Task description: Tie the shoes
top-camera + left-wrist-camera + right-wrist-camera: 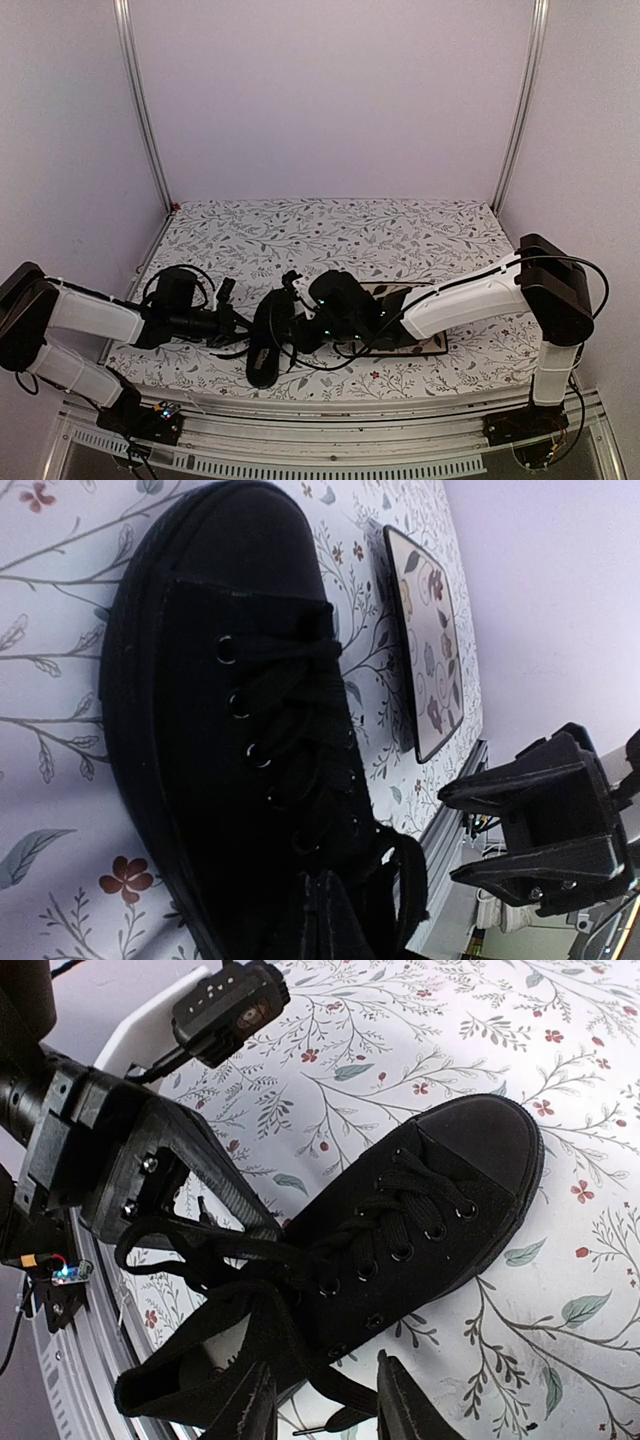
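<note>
- Right gripper (326,1362) is the closest thing in its own wrist view. Its fingers are parted partway with nothing pinched, over the heel end of the shoe (400,1240), and a loose lace end lies under the gap.
- Shoe sits on the floral table (300,230) near the front edge, between the two arms and just beside the square plate (425,650).
- Left gripper (262,1225) is clamped fully closed at the ankle opening, right against a floppy lace loop (190,1230). It's all black on black there, so whether the lace is actually caught can't be told.
- What could go wrong: nothing pins the shoe down, so a hard tug on the lace probably drags the whole shoe toward the table edge instead of tightening anything.
- Thin lace could also slide out of closed fingers, and the loop would flop.
- With the right fingers apart, a slightly off close likely grabs the tongue or nothing at all.
</note>
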